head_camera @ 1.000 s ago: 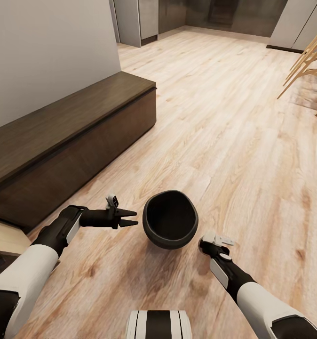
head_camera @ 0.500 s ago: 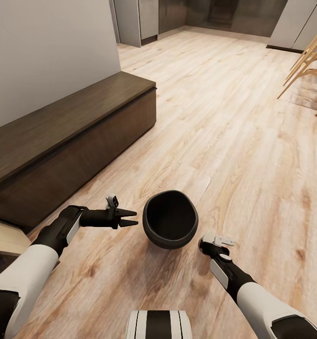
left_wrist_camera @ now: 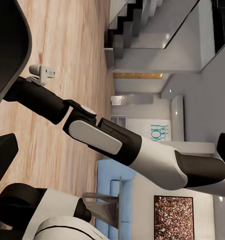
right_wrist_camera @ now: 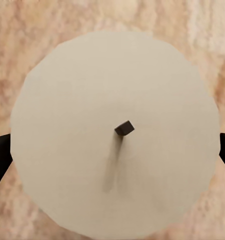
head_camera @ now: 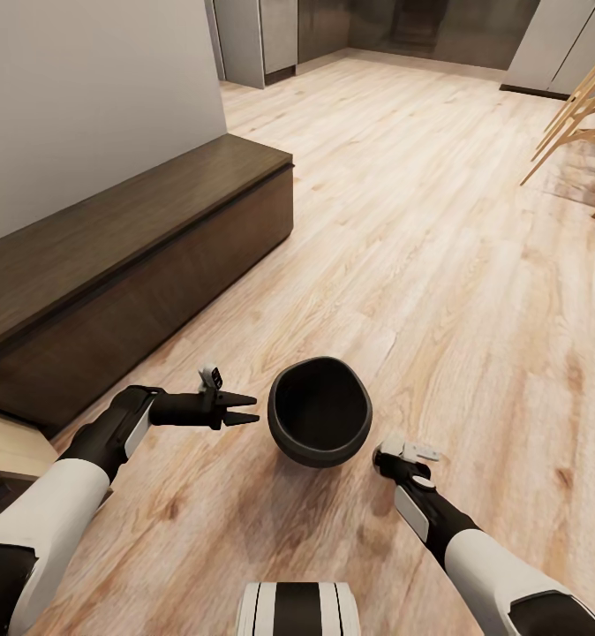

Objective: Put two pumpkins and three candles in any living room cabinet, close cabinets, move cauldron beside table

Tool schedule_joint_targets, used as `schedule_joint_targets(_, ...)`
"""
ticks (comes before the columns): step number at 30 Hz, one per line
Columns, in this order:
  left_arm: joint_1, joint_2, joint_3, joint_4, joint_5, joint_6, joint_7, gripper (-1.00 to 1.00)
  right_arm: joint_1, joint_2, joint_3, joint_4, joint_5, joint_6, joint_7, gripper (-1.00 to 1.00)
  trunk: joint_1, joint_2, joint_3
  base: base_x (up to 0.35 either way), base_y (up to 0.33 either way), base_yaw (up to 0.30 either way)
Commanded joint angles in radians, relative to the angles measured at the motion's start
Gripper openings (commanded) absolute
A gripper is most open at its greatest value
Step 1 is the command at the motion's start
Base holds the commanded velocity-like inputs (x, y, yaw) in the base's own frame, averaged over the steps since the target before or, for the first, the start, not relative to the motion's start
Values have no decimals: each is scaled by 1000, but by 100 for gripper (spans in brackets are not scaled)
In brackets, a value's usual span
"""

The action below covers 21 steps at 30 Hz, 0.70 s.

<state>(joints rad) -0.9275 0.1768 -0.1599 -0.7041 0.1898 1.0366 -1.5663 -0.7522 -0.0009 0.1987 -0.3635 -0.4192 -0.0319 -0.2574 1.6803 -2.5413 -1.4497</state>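
The black cauldron [head_camera: 320, 422] stands on the wood floor between my two arms, mouth up and empty. My left gripper [head_camera: 244, 412] hovers just left of it, open and holding nothing. In the right wrist view a cream candle [right_wrist_camera: 117, 135] with a dark wick stands upright on the floor, seen from straight above. My right gripper [right_wrist_camera: 112, 162] is open, with one black finger [right_wrist_camera: 0, 155] at each side of the candle. The long dark brown cabinet [head_camera: 112, 265] runs along the wall at left, a drawer at its near end open. The pumpkins are out of view.
Open wood floor [head_camera: 439, 221] stretches ahead and to the right. Pale wooden chair legs [head_camera: 580, 115] stand at the far right. Grey kitchen units [head_camera: 262, 35] line the back. A pale panel [head_camera: 6, 442] shows by the cabinet's near end.
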Motion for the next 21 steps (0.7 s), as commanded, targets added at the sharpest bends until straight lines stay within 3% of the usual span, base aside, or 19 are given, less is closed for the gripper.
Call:
schedule_joint_targets(1, -1, 1, -4, 0, 2, 11, -5, 100, 0, -1, 8, 0, -10, -3, -6, -100, 0, 0, -1, 0, 0, 0)
schedule_joint_targets(4, -1, 1, -4, 0, 2, 11, -5, 100, -1, -1, 8, 0, -10, -3, -6, -100, 0, 0, -1, 0, 0, 0)
schedule_joint_targets(21, -1, 2, -4, 1, 2, 11, -5, 100, -6, -17, 4, 1, -14, -2, -11, -100, -8, 4, 65, 0, 0, 0)
